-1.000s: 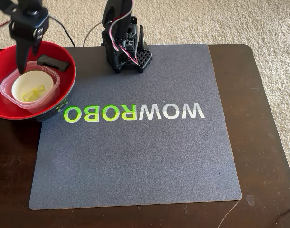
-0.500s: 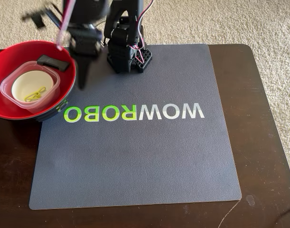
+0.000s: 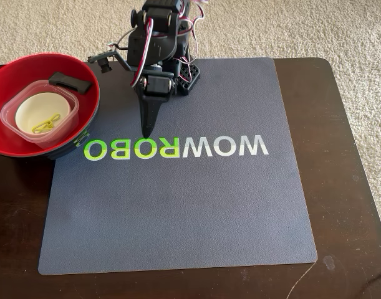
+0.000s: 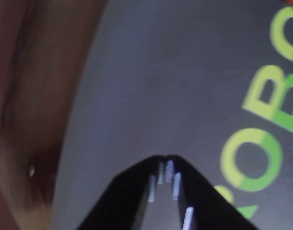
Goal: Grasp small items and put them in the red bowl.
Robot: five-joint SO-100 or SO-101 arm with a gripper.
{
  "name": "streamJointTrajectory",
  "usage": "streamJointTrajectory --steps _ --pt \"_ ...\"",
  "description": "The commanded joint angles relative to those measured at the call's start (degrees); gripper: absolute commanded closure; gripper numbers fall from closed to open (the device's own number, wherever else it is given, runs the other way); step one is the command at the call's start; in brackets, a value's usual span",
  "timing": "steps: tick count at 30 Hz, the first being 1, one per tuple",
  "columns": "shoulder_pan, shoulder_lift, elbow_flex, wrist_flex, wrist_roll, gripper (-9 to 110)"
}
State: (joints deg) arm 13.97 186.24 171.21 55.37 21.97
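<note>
The red bowl (image 3: 84, 68) sits at the table's left edge in the fixed view. Inside it lies a clear square plastic tub (image 3: 15, 109) holding a small round white bowl (image 3: 29, 107) with a yellow-green clip (image 3: 45, 123) in it. A black buckle piece (image 3: 70, 81) rests in the red bowl behind the tub. My gripper (image 3: 148, 132) hangs over the grey mat, right of the bowl, tips pointing down near the green "ROBO" letters. In the wrist view the gripper (image 4: 165, 159) is shut and empty, with blurred mat and lettering beneath.
A grey mat (image 3: 196, 212) with "WOWROBO" lettering covers most of the dark wooden table (image 3: 346, 187). The arm's base (image 3: 178, 75) stands at the mat's far edge. Beige carpet lies beyond the table.
The arm has swung from above the red bowl rightward to over the mat. The clip stays in the white bowl. The bowl's contents have not shifted.
</note>
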Motion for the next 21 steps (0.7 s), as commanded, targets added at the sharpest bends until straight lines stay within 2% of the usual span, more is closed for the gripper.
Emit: streamJointTrajectory --steps 1,7,13,16,18,21 --pt "0.26 2.29 1.23 -0.26 -1.67 102" --pt "-5.45 2.29 3.78 -0.26 -2.02 101" --pt "-3.08 2.29 3.16 1.41 -1.14 99" --pt "-2.81 2.29 3.43 2.72 5.27 98" --pt "-5.36 2.29 3.60 2.90 8.17 101" --pt "-9.58 2.37 3.43 2.37 3.25 101"
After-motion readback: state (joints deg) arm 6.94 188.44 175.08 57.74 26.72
